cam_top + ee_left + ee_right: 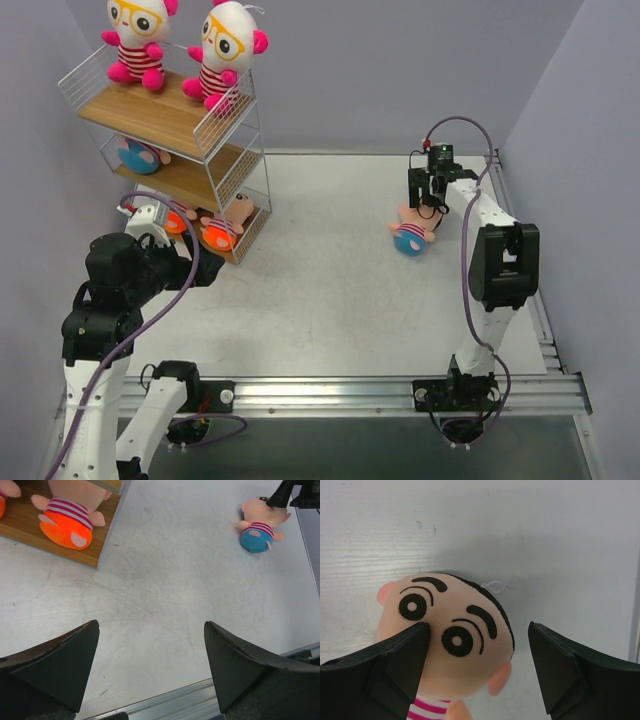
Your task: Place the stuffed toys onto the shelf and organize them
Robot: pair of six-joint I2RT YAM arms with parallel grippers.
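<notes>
Doll (411,236) in blue bottoms lies face-up on the table (330,300), well apart from the shelf (150,118), whose top tier seats 2 white-headed toys (228,45). We see the right gripper (477,627) over its head, jaws spread, not pinching. The left gripper (151,625) gapes empty near the shelf's bottom tier.

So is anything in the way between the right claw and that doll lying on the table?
Nothing visible. The right claw hangs open right over the head of the doll, which lies alone on the table.
</notes>
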